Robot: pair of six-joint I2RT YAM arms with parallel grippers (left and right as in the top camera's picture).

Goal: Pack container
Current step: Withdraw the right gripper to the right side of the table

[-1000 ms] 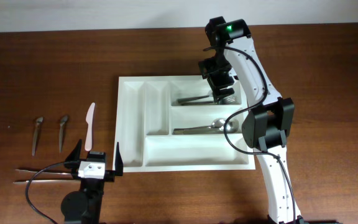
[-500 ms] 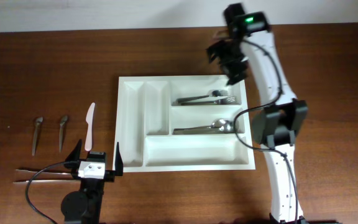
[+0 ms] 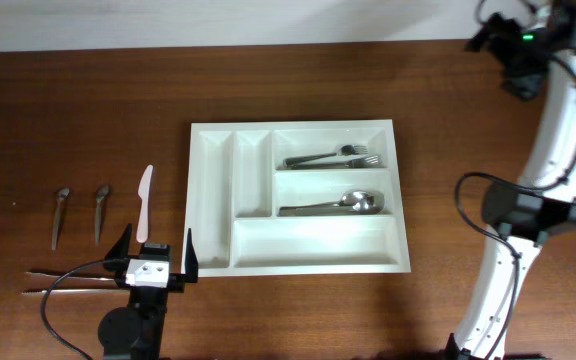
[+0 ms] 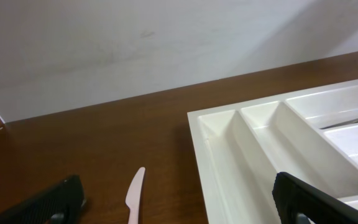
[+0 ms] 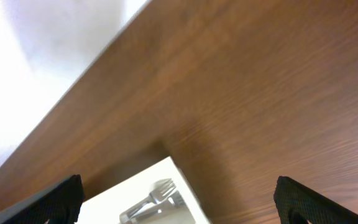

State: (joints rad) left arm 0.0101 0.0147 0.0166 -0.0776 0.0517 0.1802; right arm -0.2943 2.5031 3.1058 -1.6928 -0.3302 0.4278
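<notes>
1. Currently the white tray [image 3: 298, 128] lies flat in the middle of the brown table [image 3: 88, 110], its long side running left to right.
2. Two forks [image 3: 333, 158] rest side by side in the tray's far right compartment, tines pointing right.
3. Two spoons lie in the compartment just below the forks, their bowls at the right end.
4. On the table to the left of the tray, near it but not touching, lies a white plastic knife [image 3: 144, 203], with its tip toward the far edge.
5. Farther left, two small dark-handled spoons [image 3: 59, 215] lie side by side.
6. Two thin metal sticks [image 3: 68, 280] lie crosswise at the near left, beside the left arm.
7. The left gripper [image 3: 156, 245] is raised above the table near the front edge, between the knife and the tray's near left corner. Its fingers [image 4: 42, 205] are spread wide with nothing between them.
8. The right gripper [image 5: 176, 182] is over the far right of the table, well apart from the tray. Its wrist view shows both fingers at the frame's corners, spread wide and holding nothing, with the tray's corner and the fork tines in sight.
</notes>
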